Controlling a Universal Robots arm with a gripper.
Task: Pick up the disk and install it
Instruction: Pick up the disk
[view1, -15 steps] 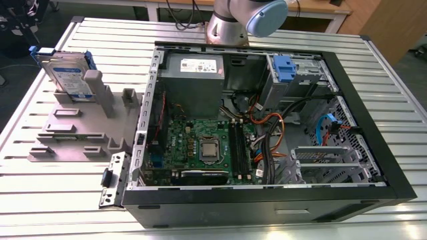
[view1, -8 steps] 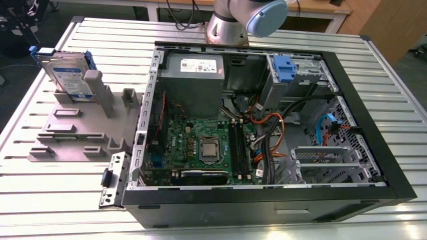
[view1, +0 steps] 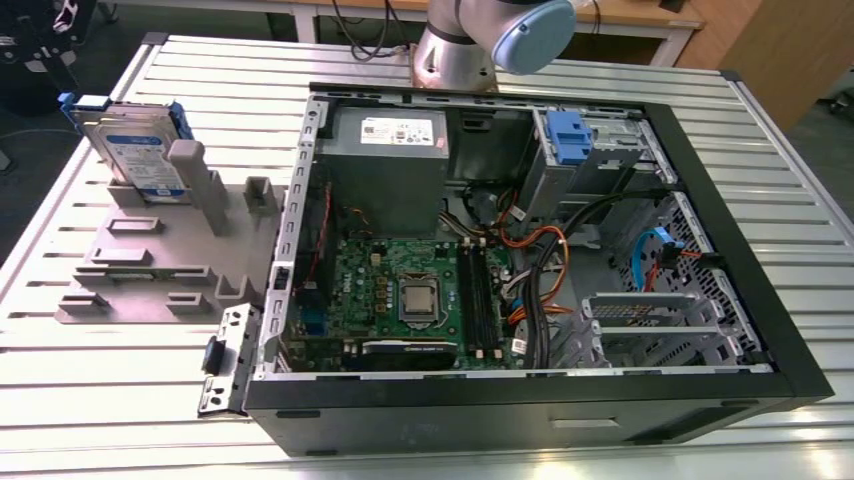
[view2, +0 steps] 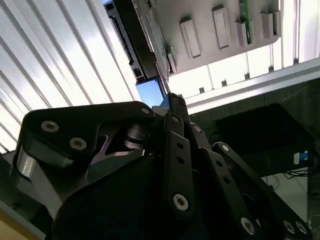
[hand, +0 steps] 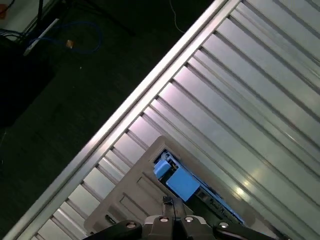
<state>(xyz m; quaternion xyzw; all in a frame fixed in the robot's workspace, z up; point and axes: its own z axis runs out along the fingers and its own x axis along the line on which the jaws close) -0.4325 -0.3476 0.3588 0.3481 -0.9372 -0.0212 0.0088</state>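
Pressed together and empty, the gripper (hand: 168, 201) is hanging over the disk (hand: 182, 184) at lower centre, probably risking striking its blue edge.

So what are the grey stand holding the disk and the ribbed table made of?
By its look, the stand holding the disk is matte grey plastic, maybe printed: dull, uniform, blocky slots. And the table looks like bare aluminium: silvery ribbed slats with soft glare.
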